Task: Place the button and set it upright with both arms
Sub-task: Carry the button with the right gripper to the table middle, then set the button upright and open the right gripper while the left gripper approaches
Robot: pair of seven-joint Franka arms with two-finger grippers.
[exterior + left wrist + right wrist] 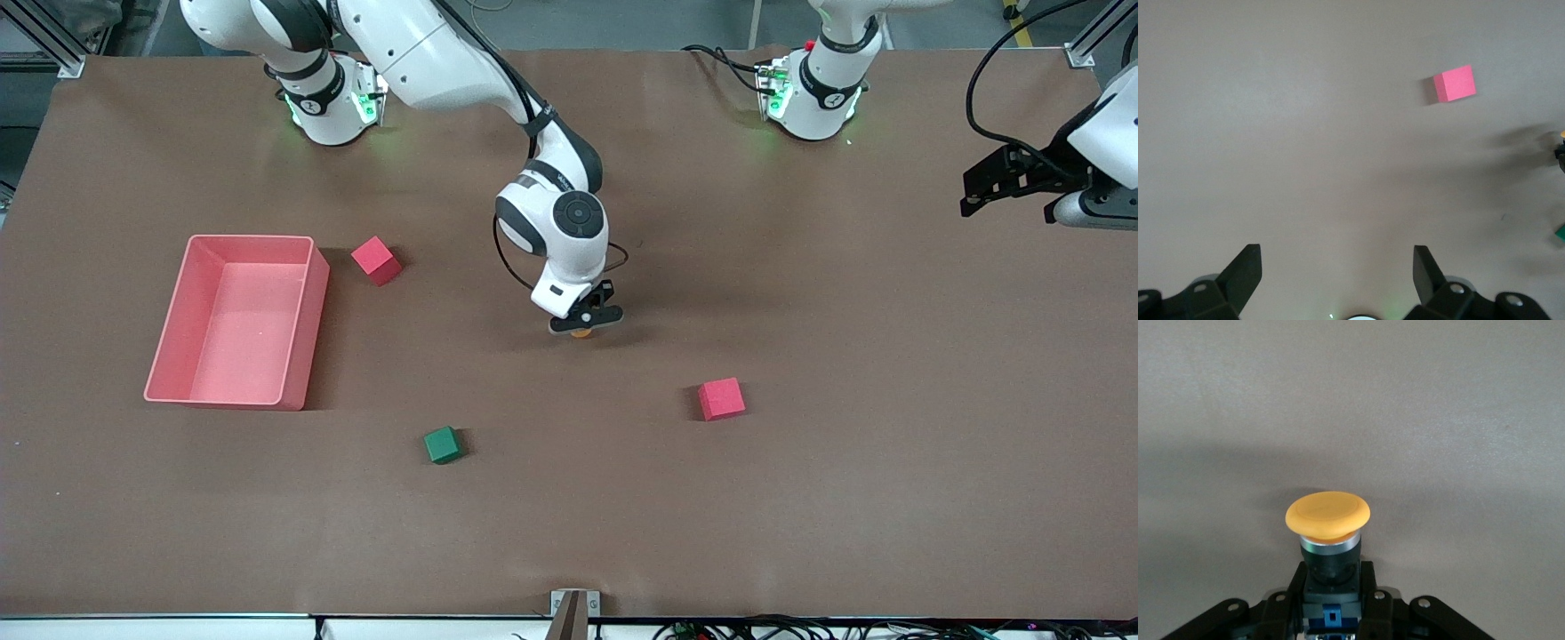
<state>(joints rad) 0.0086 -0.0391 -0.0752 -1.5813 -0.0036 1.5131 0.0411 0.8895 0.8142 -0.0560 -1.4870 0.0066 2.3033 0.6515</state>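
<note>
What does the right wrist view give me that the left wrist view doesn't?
Only the right wrist view shows the right gripper shut on the button, clamping its black-and-blue body, orange cap clear of the fingers. Only the left wrist view shows the left gripper open, holding nothing, a red cube and a green cube's edge. Both show bare brown table.

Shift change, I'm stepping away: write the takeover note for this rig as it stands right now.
Right gripper: shut on the button, low over the middle of the table, orange cap pointing away from the fingers.
Left gripper: open, holding nothing, waiting in the air at the left arm's end of the table.
Done: button picked up.
Left: set it down upright and let go; whether it touches the table yet cannot be told.
Also there: pink bin, green cube, two red cubes.
</note>
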